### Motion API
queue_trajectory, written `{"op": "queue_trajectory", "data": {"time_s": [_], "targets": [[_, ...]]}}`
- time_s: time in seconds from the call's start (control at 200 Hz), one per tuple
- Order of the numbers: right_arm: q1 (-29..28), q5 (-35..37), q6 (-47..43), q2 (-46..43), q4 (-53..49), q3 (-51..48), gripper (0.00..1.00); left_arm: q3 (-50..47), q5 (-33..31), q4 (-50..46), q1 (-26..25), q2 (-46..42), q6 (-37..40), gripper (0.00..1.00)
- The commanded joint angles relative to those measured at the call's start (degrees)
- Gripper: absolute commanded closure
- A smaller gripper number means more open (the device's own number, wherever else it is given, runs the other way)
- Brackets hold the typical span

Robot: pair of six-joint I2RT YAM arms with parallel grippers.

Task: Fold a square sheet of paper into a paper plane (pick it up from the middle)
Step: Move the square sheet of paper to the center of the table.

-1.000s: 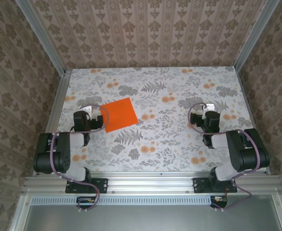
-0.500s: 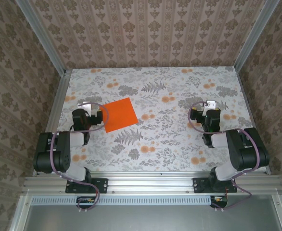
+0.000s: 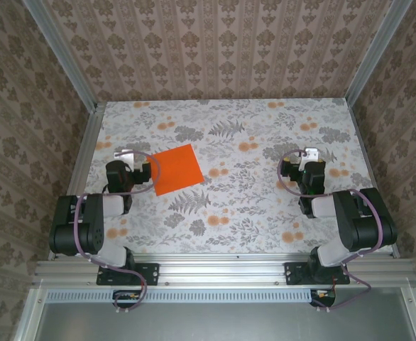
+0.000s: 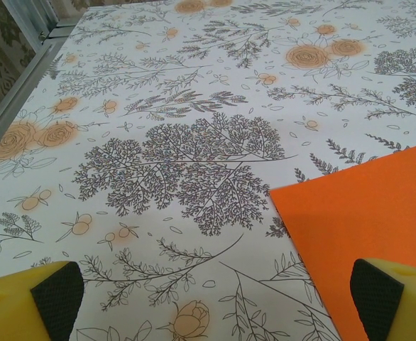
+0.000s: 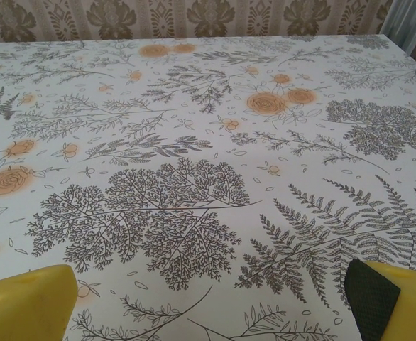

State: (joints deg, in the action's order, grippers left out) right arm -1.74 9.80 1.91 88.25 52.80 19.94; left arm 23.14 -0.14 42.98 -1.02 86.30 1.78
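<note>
The square orange sheet point(image 3: 177, 169) lies flat and unfolded on the tabletop point(image 3: 265, 206), just right of the left gripper point(image 3: 128, 158), whose jaws stand wide and empty. The right gripper point(image 3: 309, 158), equally wide and empty, sits well apart, so the left arm is nearer.

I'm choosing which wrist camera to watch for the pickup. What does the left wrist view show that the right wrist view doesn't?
Left wrist view: a corner of the square sheet of paper, orange and flat on the table, at the right of the frame just ahead of the left hand, plus the metal rail along the table edge. Right wrist view: the patterned back wall beyond the right hand. Shared: the floral table surface and yellow, dark-padded fingers standing wide open, holding nothing.
</note>
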Motion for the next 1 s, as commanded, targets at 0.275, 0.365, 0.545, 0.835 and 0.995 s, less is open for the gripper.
{"op": "queue_trajectory", "data": {"time_s": [0.275,0.365,0.545,0.835,0.995], "targets": [[0.3,-4.5,-0.1,0.7,1.1,2.1,0.0,1.4,1.0,1.8,0.4,0.8,1.2,0.0],[0.3,-4.5,-0.1,0.6,1.1,2.1,0.0,1.4,1.0,1.8,0.4,0.7,1.2,0.0],[0.4,-4.7,-0.1,0.5,1.6,1.7,0.0,1.4,1.0,1.8,0.4,0.7,1.2,0.0],[0.3,-6.0,-0.6,-1.4,10.9,-3.8,0.0,1.4,0.9,1.7,0.4,0.7,1.2,0.0],[0.2,-4.5,0.5,-11.0,-0.3,-2.5,0.0,1.4,1.0,1.8,0.4,0.8,1.2,0.0]]}}
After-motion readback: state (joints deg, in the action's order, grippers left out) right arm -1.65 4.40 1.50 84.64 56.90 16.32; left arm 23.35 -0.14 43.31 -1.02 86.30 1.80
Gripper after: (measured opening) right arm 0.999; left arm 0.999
